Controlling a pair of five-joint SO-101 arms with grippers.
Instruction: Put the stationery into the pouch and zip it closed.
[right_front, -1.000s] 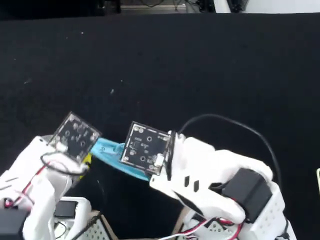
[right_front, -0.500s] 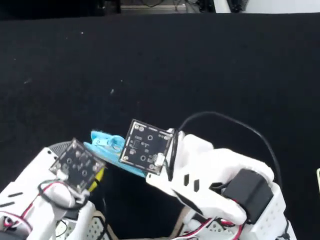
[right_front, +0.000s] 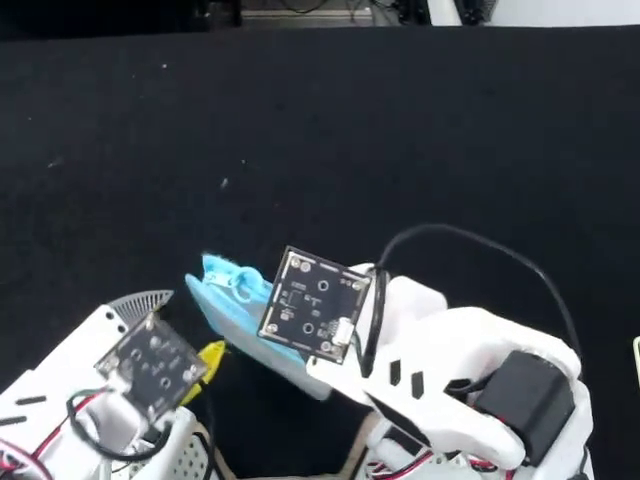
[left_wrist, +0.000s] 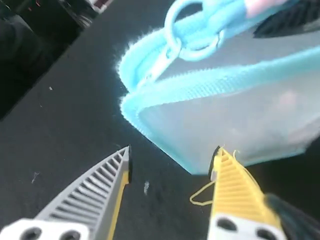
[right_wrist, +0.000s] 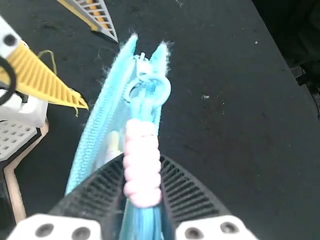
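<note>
One pouch | right claw clamped on it | left claw apart, off corner

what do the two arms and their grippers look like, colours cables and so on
The left arm and right arm are white plastic shells, each with a square black circuit board at the wrist. The left gripper has one yellow and one grey ribbed, triangular finger. The right gripper has two black ribbed fingers on white bases. A black cable loops over the right arm.
</note>
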